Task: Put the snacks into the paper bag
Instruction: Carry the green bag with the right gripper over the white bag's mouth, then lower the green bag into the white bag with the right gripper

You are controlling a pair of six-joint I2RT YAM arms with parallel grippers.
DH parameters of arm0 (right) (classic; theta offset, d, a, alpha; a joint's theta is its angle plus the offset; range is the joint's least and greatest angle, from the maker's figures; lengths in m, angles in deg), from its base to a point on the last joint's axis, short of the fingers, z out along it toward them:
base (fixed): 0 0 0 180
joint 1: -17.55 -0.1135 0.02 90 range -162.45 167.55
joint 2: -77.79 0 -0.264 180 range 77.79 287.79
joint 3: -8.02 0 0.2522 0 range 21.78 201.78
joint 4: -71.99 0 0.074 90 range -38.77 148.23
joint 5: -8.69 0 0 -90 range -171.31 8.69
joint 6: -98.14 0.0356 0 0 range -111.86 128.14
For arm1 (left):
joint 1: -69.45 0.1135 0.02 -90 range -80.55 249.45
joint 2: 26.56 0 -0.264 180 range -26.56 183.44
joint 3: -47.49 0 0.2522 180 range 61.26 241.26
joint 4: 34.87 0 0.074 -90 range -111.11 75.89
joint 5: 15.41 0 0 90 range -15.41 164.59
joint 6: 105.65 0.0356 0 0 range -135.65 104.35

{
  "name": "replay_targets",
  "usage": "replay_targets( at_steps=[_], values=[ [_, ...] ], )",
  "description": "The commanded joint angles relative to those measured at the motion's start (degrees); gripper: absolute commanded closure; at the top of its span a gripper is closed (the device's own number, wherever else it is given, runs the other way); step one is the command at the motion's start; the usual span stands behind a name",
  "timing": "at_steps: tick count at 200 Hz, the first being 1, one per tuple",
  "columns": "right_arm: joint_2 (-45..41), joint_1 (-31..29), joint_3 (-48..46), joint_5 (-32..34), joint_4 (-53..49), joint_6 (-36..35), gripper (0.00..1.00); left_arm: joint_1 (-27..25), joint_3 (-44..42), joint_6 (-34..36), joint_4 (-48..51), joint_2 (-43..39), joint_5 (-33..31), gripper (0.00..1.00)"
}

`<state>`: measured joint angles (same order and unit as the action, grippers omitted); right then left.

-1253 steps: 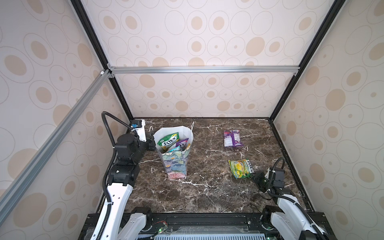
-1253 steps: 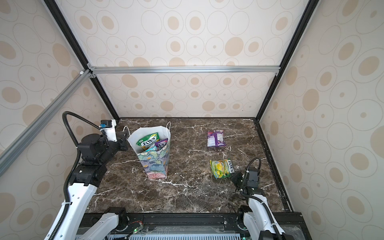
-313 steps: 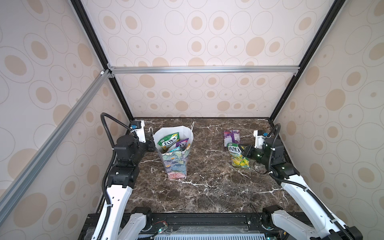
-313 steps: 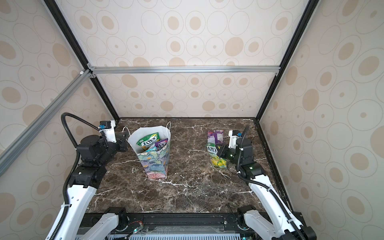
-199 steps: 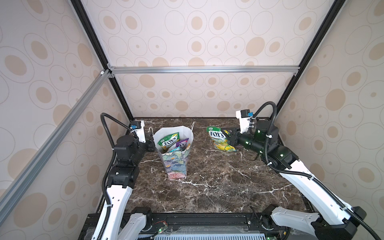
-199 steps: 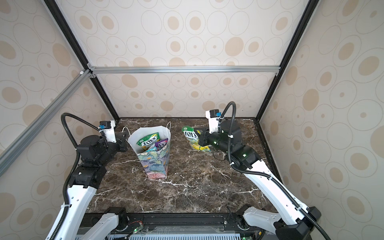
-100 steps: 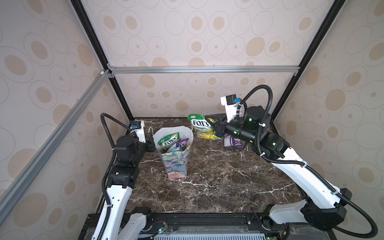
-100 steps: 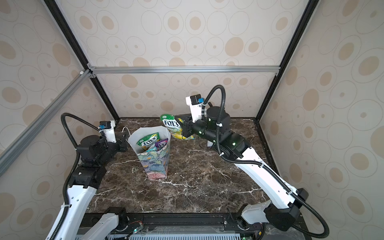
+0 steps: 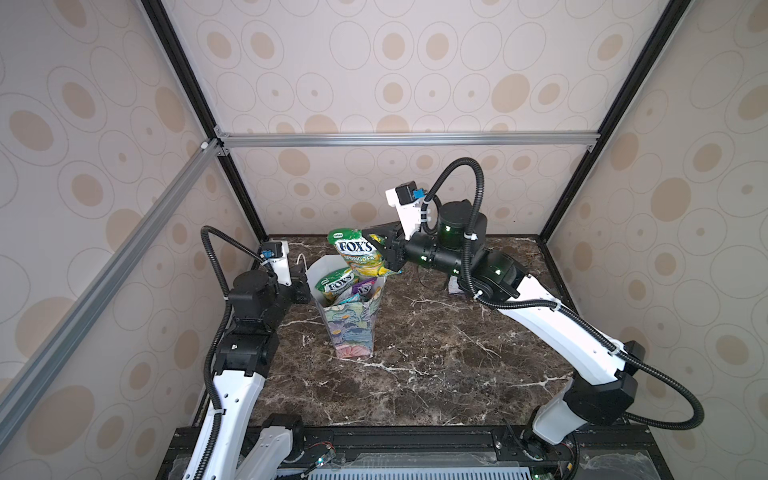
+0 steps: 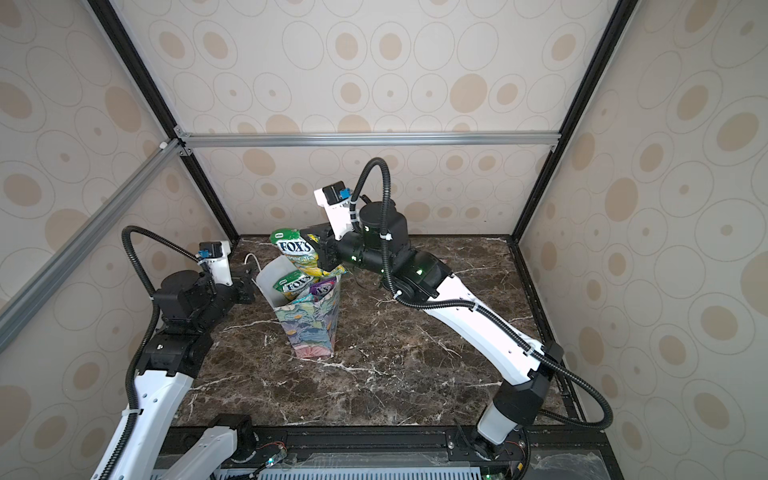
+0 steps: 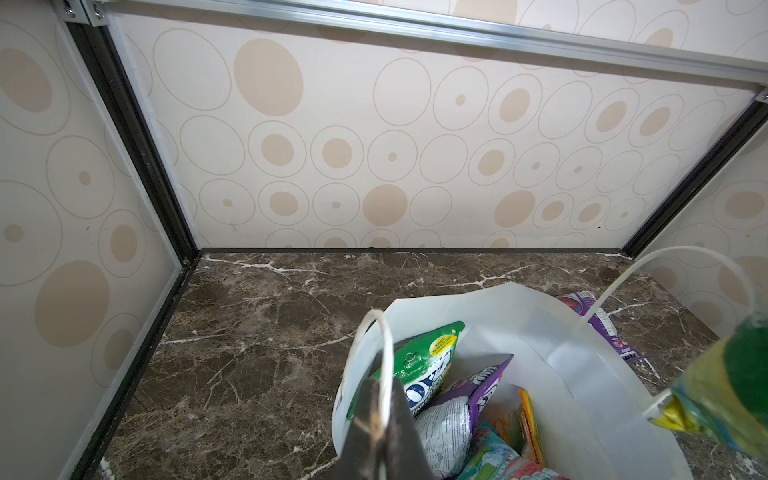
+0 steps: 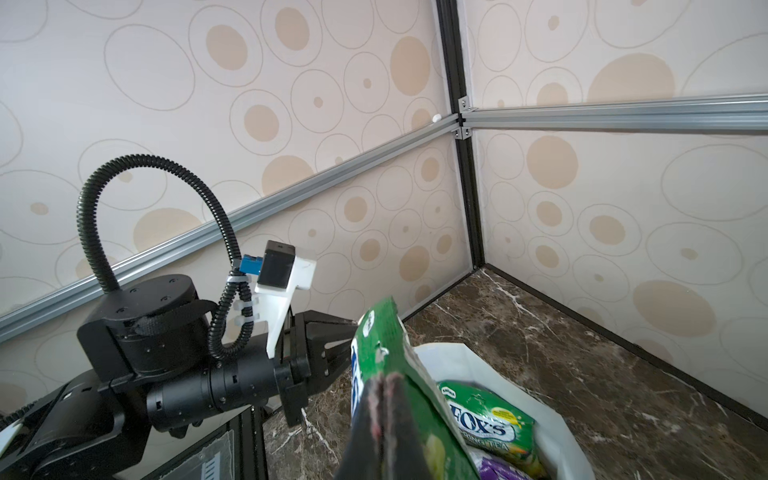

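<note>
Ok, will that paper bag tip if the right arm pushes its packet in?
Likely tippy: the paper bag is tall on a narrow base. The left gripper pinching its rim should steady it. Its thin walls may buckle under the packet.

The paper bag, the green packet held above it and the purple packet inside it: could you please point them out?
paper bag (image 9: 353, 328): in a top view, floral front panel.
green packet (image 9: 354, 248): in a top view, FOX'S logo.
purple packet (image 9: 365, 287): in a top view, exposed upper end.

right arm (image 9: 552, 328) extended across middle, right fingers (image 12: 365, 436) clamped; left arm (image 9: 237, 390) bent, left fingers (image 11: 399, 436) clamped
</note>
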<state>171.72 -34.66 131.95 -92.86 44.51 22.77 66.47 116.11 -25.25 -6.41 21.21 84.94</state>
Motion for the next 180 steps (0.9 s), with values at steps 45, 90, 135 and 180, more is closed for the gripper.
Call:
replay_targets(
  at_steps=[45,90,135,180],
  values=[
    [12.49,-1.19,13.31,5.71,1.11,-3.85,1.0,0.23,0.68,0.25,-2.59,-0.88,-0.65,0.95],
    [22.39,-0.89,24.82,7.09,-6.94,-6.76,1.0,0.23,0.79,0.2,-2.48,-1.01,-0.4,0.95],
    [24.74,-0.59,24.7,7.85,-9.76,-7.17,1.0,0.23,0.79,0.42,-2.39,-1.61,-1.02,0.94],
    [23.81,-0.15,18.33,8.41,-8.29,-5.45,1.0,0.24,0.91,0.38,-2.31,-1.36,-0.8,0.94]
  ],
)
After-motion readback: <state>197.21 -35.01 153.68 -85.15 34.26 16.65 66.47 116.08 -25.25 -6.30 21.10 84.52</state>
